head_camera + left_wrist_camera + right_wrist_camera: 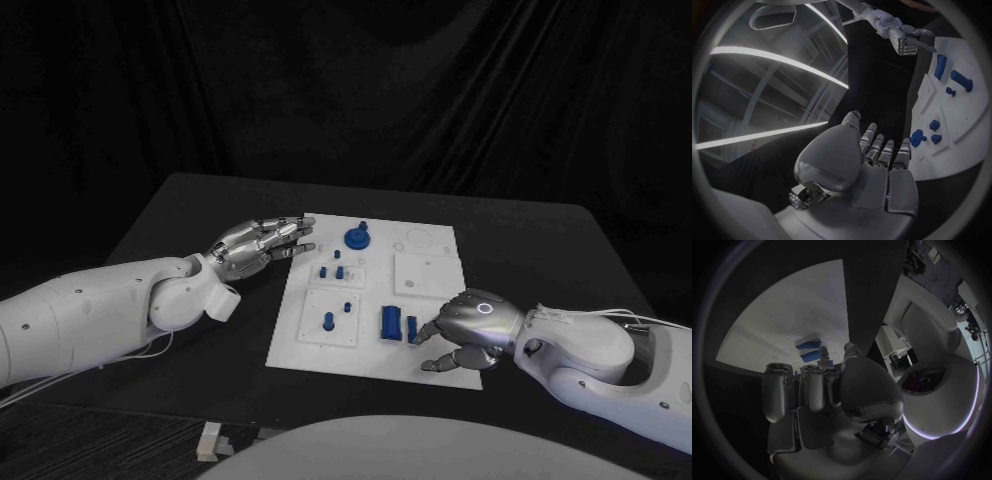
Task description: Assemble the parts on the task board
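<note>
Black cloth hangs behind a black bench (534, 240), and the white task board (433, 345) lies at its middle, its long side running from 12 to 6 o'clock. Blue parts sit on the board: a round knobbed piece (358, 237) toward 12 o'clock, small pegs (338, 271) below it on a raised square, another peg (329, 321) on a lower square toward 7 o'clock, and a taller blue block (391, 322) toward 6 o'clock. The left hand (263, 243) hovers at the board's 10 o'clock corner, fingers stretched out and apart, holding nothing; its wrist view shows the fingertips (903, 148) just short of the board edge near the blue pieces. The right hand (470, 331) rests over the board's 5 o'clock corner, fingers curled downward, one fingertip high above the board, only lined up in the head view with a slim blue part (413, 327) next to the block. It is not pinching that part; the fingers are too high to touch it.
</note>
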`<state>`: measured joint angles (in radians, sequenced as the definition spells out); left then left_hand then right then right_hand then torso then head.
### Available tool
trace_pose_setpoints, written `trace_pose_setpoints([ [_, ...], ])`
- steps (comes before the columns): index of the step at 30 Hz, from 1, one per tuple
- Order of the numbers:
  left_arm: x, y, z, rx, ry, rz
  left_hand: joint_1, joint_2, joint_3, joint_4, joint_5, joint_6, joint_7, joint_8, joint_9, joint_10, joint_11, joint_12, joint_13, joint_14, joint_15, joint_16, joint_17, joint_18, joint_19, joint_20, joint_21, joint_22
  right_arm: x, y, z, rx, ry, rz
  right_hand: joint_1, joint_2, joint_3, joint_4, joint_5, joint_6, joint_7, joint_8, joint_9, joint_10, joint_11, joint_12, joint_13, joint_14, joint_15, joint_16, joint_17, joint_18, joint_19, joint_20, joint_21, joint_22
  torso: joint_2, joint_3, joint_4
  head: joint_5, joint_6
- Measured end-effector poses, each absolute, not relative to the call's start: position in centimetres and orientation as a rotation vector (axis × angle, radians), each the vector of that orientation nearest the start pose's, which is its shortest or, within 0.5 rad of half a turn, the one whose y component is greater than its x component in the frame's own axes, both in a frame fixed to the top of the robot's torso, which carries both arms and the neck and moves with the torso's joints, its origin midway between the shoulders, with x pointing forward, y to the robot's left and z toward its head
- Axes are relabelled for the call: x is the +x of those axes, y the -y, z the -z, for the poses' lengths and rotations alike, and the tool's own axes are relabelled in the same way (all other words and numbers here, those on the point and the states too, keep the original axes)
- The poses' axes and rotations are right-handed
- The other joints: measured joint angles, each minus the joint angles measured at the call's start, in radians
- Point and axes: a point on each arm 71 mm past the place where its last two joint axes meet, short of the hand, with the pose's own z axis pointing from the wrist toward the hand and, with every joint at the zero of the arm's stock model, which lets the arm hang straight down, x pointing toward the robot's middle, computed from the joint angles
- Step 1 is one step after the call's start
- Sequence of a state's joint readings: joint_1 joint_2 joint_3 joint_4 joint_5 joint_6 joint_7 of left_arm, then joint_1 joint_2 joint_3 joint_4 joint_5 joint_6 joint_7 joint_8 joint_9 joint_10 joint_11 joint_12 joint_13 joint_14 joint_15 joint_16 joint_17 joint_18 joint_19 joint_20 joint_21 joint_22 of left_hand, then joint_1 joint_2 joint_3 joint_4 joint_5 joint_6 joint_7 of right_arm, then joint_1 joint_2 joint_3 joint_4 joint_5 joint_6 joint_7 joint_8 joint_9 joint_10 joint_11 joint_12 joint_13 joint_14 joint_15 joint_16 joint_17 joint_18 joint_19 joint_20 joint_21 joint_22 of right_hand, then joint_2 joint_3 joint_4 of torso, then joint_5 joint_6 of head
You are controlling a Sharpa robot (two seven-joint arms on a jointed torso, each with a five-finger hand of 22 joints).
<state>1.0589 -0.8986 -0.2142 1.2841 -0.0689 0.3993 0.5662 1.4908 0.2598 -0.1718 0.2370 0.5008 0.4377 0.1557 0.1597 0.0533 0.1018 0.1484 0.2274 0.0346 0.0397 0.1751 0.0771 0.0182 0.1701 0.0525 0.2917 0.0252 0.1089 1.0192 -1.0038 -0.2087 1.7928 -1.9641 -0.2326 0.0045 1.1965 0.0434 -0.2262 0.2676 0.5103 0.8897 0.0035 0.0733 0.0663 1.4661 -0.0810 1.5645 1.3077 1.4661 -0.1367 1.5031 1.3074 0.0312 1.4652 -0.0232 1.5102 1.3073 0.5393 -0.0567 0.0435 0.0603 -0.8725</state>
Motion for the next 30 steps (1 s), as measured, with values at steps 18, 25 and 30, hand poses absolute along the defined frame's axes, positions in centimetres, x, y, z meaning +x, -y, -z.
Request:
trace_pose_setpoints([
  [18, 44.1, -28.3, 29.9, -1.105, -1.730, 1.911, 0.000, 0.000, 0.000, 0.000, 0.000, -0.007, 0.000, 0.000, 0.000, -0.004, 0.004, 0.000, 0.000, 0.000, 0.000, 0.000, 0.000, 0.000, 0.000, 0.000, 0.000, -0.001, 34.3, 18.2, 30.2, -0.780, -1.832, -0.650, 0.010, 0.011, -0.003, 0.003, -0.010, -0.020, 0.001, -0.004, -0.001, 0.000, 0.000, 0.000, 0.000, 0.000, 0.000, 0.000, 0.000, 0.000, 0.000, 0.000, -0.004, 0.001, 0.000, 0.0000, 0.0004, -0.001, 0.000],
  [25, 44.1, -28.2, 29.9, -1.105, -1.730, 1.913, 0.000, 0.000, 0.000, 0.000, 0.000, -0.007, 0.000, 0.000, 0.000, -0.004, 0.004, 0.000, 0.000, 0.000, 0.000, 0.000, 0.000, 0.000, 0.000, 0.000, 0.000, -0.001, 34.5, 18.1, 30.2, -0.769, -1.835, -0.636, 0.014, 0.015, -0.003, 0.003, -0.010, -0.020, 0.001, -0.009, -0.001, 0.000, 0.000, 0.000, 0.000, 0.000, 0.000, 0.000, 0.000, 0.000, 0.000, 0.000, -0.004, 0.001, 0.000, 0.0000, 0.0002, -0.001, 0.000],
  [30, 44.1, -28.2, 29.9, -1.105, -1.731, 1.914, 0.000, 0.000, 0.000, 0.000, 0.000, -0.007, 0.000, 0.000, 0.000, -0.004, 0.004, 0.000, 0.000, 0.000, 0.000, 0.000, 0.000, 0.000, 0.000, 0.000, 0.000, -0.001, 34.5, 18.0, 30.3, -0.766, -1.838, -0.631, 0.014, 0.015, -0.003, 0.003, -0.016, -0.021, -0.001, -0.008, 0.000, 0.000, 0.000, 0.000, 0.000, 0.000, 0.000, 0.000, 0.000, 0.000, 0.000, 0.000, -0.008, 0.001, 0.000, 0.0000, 0.0000, -0.001, 0.000],
])
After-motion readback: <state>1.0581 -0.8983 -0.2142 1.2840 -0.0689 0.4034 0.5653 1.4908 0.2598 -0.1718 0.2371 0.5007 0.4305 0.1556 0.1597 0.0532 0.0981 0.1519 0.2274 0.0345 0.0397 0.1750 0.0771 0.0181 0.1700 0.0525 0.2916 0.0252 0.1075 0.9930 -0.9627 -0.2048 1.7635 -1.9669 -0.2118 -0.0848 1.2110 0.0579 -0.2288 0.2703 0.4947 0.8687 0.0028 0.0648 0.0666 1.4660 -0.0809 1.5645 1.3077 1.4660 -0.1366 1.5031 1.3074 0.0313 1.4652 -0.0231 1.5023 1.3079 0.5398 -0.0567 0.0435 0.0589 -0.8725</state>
